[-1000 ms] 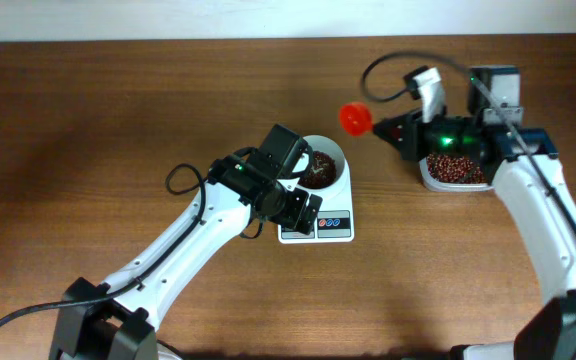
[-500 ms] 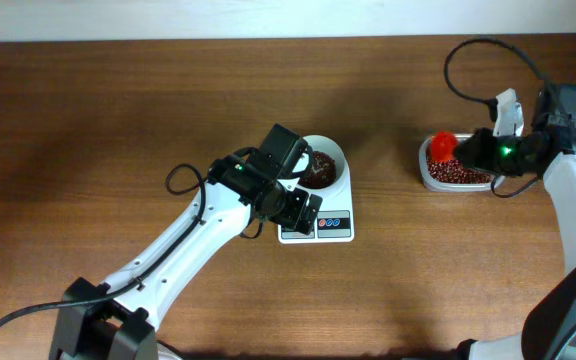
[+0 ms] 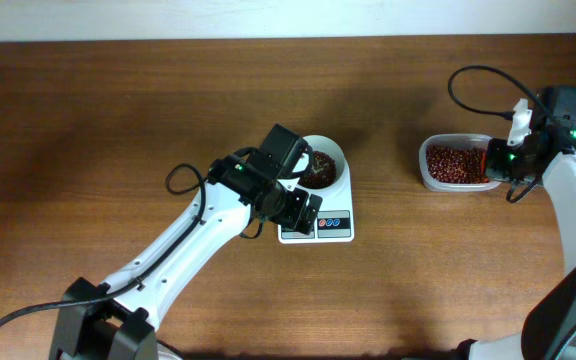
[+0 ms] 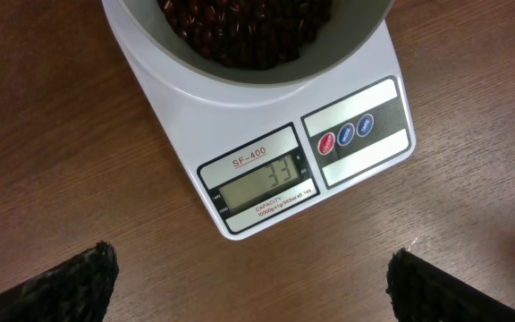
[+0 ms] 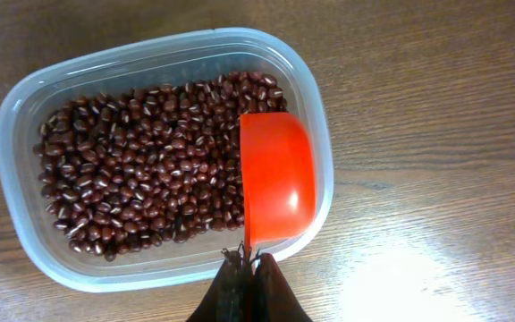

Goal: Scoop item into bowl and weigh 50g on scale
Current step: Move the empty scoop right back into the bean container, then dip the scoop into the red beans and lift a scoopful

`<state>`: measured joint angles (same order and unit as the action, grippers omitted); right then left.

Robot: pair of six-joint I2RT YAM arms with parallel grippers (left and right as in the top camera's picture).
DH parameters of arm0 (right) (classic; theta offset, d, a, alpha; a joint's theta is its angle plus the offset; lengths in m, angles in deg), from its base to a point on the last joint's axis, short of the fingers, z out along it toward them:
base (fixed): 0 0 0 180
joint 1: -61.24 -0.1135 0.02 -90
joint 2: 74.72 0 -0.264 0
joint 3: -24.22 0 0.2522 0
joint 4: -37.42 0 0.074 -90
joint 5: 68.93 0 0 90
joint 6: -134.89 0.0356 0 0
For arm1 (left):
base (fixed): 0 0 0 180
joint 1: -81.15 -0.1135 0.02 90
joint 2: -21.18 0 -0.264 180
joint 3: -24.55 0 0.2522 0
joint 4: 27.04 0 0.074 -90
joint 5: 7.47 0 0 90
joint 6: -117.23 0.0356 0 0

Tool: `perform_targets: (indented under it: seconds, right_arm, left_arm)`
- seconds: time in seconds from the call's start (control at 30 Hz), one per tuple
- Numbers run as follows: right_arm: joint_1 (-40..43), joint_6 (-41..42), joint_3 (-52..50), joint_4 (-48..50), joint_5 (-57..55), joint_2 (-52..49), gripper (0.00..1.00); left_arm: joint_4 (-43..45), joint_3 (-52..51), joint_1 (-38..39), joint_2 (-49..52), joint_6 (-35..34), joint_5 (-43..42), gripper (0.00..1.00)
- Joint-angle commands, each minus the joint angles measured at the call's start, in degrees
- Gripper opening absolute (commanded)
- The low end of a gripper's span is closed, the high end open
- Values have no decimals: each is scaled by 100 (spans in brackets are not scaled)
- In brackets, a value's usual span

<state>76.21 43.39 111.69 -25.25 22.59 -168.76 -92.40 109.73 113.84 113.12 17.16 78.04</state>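
**On the scale (image 4: 186, 116): a bowl (image 3: 340, 152) of beans (image 3: 320, 170)**

Its long axis runs from the bowl to the display (image 4: 266, 185), which faces the robot. Only the left wrist view shows the reading, 33. Above it hangs the left gripper (image 4: 253, 268), jaws wide apart. The right gripper (image 5: 249, 282), clamped on a red scoop (image 5: 277, 179), points it straight outward over the tub (image 5: 25, 107).

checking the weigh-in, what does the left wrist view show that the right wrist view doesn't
Only left wrist: the scale, its display reading what looks like 33, the white bowl of beans on it, and the open left gripper. Only right wrist: the clear tub and the red scoop over one end of it, held by the shut right gripper. Both: red-brown beans and the wooden table.
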Motion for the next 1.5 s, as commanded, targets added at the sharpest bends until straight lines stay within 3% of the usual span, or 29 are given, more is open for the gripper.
perform_targets:
  seconds: [0.0,0.1,0.43,0.83,1.47]
  right_arm:
    - [4,55,-120,24,-247,-278,4]
    - [7,50,-120,28,800,-656,4]
    - [214,52,-118,243,2769,-898,4]
    - [1143,28,-118,170,4363,-898,4]
    - [1823,-271,-118,-39,5058,-898,4]
  left_arm:
    - [-9,-2,17,42,94,-2,99]
    - [-7,-2,17,42,94,-2,99]
    - [-7,-2,17,42,94,-2,99]
    - [-7,-2,17,42,94,-2,99]
    - [-7,-2,17,42,94,-2,99]
